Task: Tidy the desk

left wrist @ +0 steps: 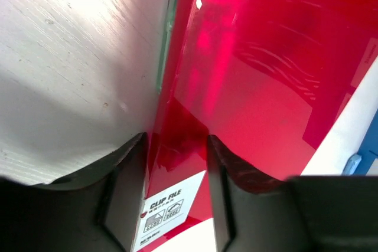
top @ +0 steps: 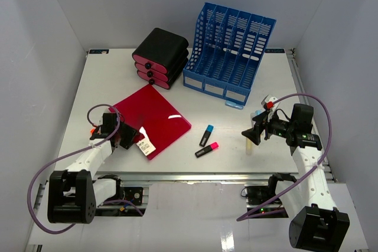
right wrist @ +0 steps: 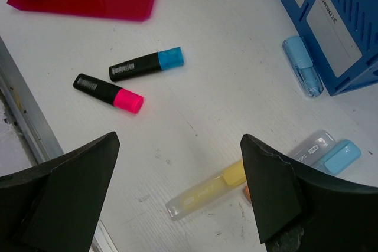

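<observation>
The white desk (top: 103, 78) holds a red clip file (top: 156, 116) at the near left. My left gripper (top: 126, 138) is closing on the file's near-left edge by its white label (top: 143, 144). In the left wrist view the file (left wrist: 260, 75) runs between my fingers (left wrist: 127, 193) with that edge raised off the desk. My right gripper (top: 254, 134) is open and empty above a yellow highlighter (top: 250, 144). The right wrist view shows this highlighter (right wrist: 207, 196) between and below the open gripper (right wrist: 180, 138).
A blue-capped marker (top: 207, 135) and a pink-capped marker (top: 207, 150) lie near the front middle. A blue file rack (top: 227, 54) and stacked black-and-pink drawers (top: 160, 57) stand at the back. Two pale blue pens (right wrist: 302, 74) (right wrist: 328, 151) lie by the rack.
</observation>
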`<action>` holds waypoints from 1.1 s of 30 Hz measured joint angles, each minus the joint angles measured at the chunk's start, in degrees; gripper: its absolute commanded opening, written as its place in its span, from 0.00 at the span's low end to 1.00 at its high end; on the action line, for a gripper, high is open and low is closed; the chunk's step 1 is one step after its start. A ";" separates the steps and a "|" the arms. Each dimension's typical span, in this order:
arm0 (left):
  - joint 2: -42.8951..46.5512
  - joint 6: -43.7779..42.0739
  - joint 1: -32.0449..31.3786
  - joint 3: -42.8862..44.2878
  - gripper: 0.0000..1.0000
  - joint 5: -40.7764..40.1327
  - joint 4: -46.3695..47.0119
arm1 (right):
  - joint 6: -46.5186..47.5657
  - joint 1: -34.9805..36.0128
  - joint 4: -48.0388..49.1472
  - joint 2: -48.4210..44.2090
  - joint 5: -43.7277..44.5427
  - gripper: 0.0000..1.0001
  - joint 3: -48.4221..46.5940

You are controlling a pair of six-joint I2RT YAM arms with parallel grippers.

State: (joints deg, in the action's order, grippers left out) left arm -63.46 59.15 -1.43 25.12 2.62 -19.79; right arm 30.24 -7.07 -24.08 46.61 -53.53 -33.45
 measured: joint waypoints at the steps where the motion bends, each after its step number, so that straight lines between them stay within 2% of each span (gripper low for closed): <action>1: 0.42 0.19 0.00 -0.52 0.47 0.15 0.43 | 0.00 0.00 -0.01 0.00 -0.12 0.90 0.00; 7: 4.29 1.03 0.00 -3.28 0.35 1.02 1.76 | 0.05 0.00 -0.02 -0.02 -0.61 0.90 0.00; 17: 16.09 1.29 0.00 -6.73 0.09 1.27 1.40 | 0.20 0.00 -0.26 -0.20 -1.13 0.90 0.00; 26: 21.59 -0.96 0.00 -6.36 0.00 2.35 0.52 | 0.22 0.00 -0.30 -0.33 -1.70 0.90 0.00; 33: 21.00 -4.38 0.00 -4.63 0.00 5.71 2.55 | 0.25 0.00 -0.63 -0.50 -2.60 0.90 0.00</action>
State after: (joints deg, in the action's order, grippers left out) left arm -42.47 54.77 -1.43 20.49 8.33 -17.24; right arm 30.49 -7.07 -24.70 46.11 -56.13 -33.45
